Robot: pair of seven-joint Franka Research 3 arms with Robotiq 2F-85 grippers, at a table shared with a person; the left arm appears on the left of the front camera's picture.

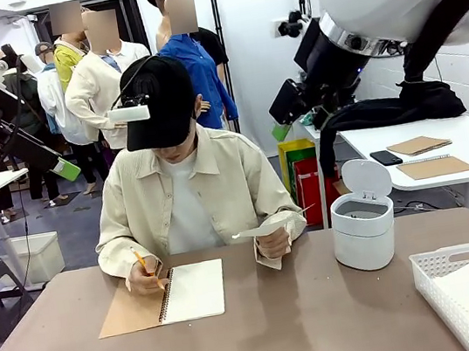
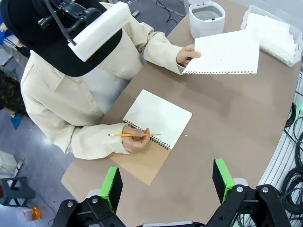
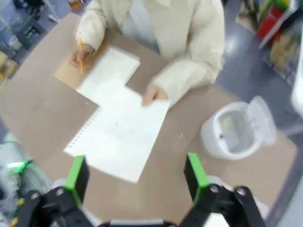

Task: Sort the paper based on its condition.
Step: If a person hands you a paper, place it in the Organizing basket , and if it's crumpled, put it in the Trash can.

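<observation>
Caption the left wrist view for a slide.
Left gripper open above the table; a person's hand holds a loose sheet.

No word, label, brand, number or sign can be read anywhere in these views. The paper [image 2: 225, 52] held up over the surface [image 2: 227, 127] carries only faint marks, too small and blurred to tell as writing. The open page of the notebook [image 2: 158, 116] lying on the surface shows nothing legible either.
</observation>
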